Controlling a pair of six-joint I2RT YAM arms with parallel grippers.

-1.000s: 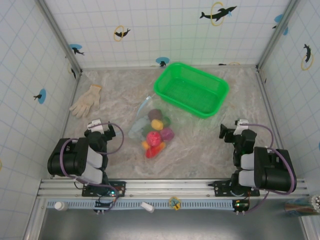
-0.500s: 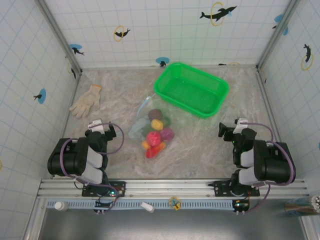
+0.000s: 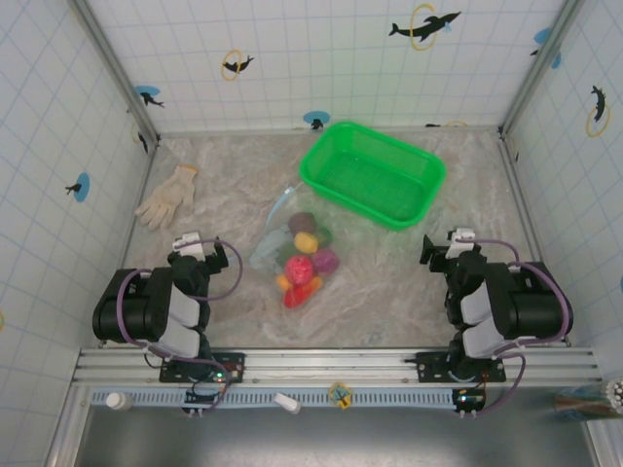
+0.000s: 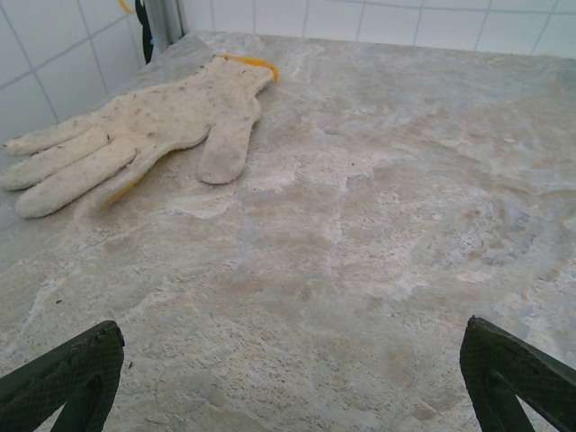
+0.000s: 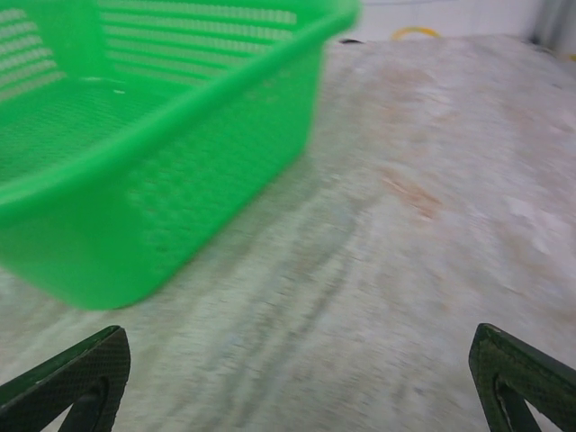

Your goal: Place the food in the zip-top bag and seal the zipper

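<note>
Surface: pale marbled table (image 3: 389, 282), beige and grey, matte, bare over most of its area.
Room: white tiled walls (image 3: 321, 68) on three sides, dotted with dolphin stickers (image 3: 423, 24); metal posts stand in the far corners.
Near edge: aluminium rail (image 3: 331, 365) carrying both arm bases.
Zip-top bag (image 3: 273, 243): clear, lying flat mid-table, just in front of the basket's near-left corner.
Zipper (image 3: 278, 204): thin blue strip along the bag's far-left edge; whether it is sealed cannot be told.
Food (image 3: 304, 255): a tight cluster of dark brown, yellow, green, magenta, red and orange pieces on the bag's area; whether they lie inside or on top cannot be told.
Basket (image 3: 375, 175): green mesh, at the far centre-right.
Glove (image 3: 167, 197): cream, flat at the far left, well apart from the bag.
Left gripper (image 3: 200, 248): jaws spread wide, holding nothing, left of the bag.
Right gripper (image 3: 443, 248): jaws spread wide, holding nothing, near the basket's right end.
Left wrist view: glove (image 4: 135, 135) close up, with speckled knit and a yellow cuff edge; gripper (image 4: 288, 378) over bare stone.
Right wrist view: basket (image 5: 180, 180) wall, perforated and blurred; gripper (image 5: 297, 378) low over the table.
</note>
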